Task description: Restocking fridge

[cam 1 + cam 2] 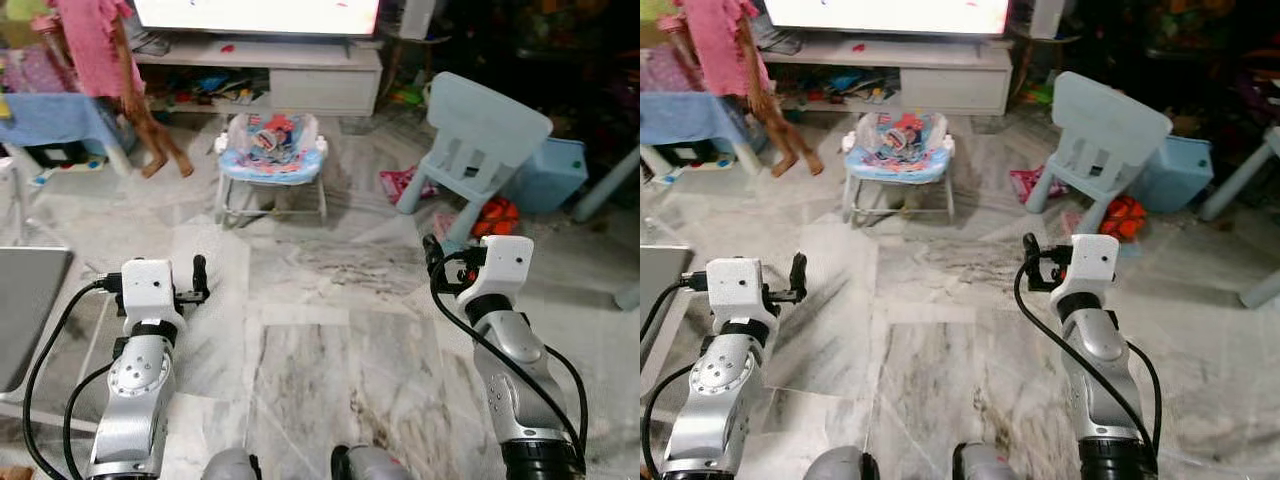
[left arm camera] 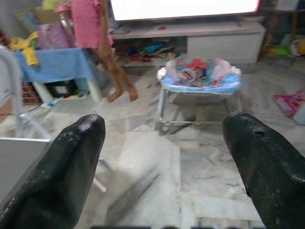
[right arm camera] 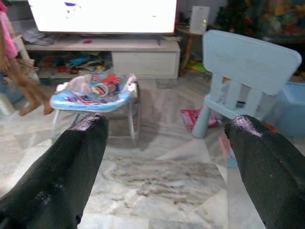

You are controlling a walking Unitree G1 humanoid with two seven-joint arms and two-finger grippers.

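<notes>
Glossy grey-veined marble floor (image 1: 330, 330) underfoot. Left gripper (image 2: 164, 157) and right gripper (image 3: 167, 157) raised at 7 and 5 o'clock, matte black rounded jaws spread wide, holding nothing. Fabric-lined baby bouncer (image 1: 272, 150) on thin metal legs at 12 o'clock, well beyond the jaws. Smooth pale-blue plastic chair (image 1: 478, 145) at 1 o'clock, back facing here. Low white TV cabinet (image 1: 300, 75) behind. Person in pink (image 1: 100, 50) at 11 o'clock. No fridge or stock visible anywhere.
</notes>
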